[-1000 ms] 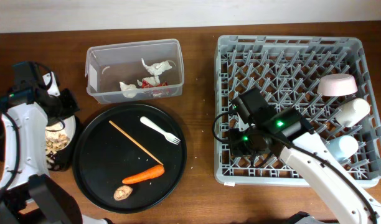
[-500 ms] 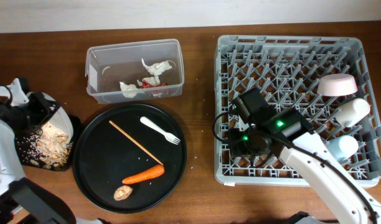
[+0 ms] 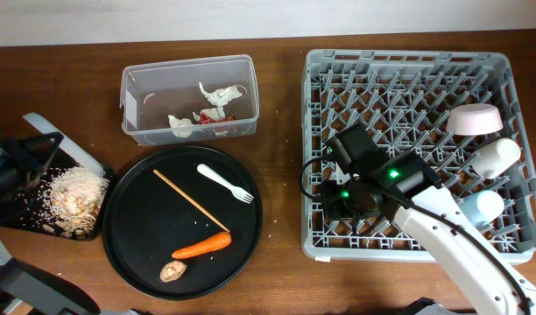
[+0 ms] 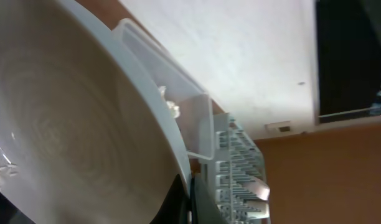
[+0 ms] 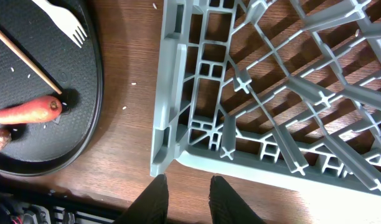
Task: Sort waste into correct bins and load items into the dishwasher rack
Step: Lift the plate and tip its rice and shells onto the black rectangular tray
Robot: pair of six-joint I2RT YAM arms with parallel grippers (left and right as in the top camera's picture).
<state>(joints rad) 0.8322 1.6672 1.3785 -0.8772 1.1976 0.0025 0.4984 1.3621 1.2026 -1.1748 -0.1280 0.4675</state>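
My left gripper [image 3: 23, 162] at the far left is shut on the rim of the white plate [image 3: 71, 147], which stands tilted on edge above the flat black bin [image 3: 23, 214]. Beige crumbs [image 3: 75, 194] lie heaped in that bin. The left wrist view shows the plate [image 4: 84, 124] pinched in the left gripper [image 4: 189, 193]. My right gripper [image 5: 187, 186] is open and holds nothing, by the front left corner of the dishwasher rack [image 5: 178, 93]. On the round black tray [image 3: 137, 254] lie a fork [image 3: 226, 182], a chopstick [image 3: 191, 201], a carrot [image 3: 202, 247] and a brown lump [image 3: 172, 272].
The clear tub [image 3: 187, 98] at the back holds white scraps [image 3: 217, 94] and a red wrapper [image 3: 217, 115]. The rack [image 3: 408, 70] carries a pale bowl [image 3: 474, 119], a white cup [image 3: 496, 157] and a light blue cup [image 3: 480, 208] along its right side.
My left gripper has swung left and tipped the plate; the crumbs have slid off it into the flat black bin. The right arm has not moved.
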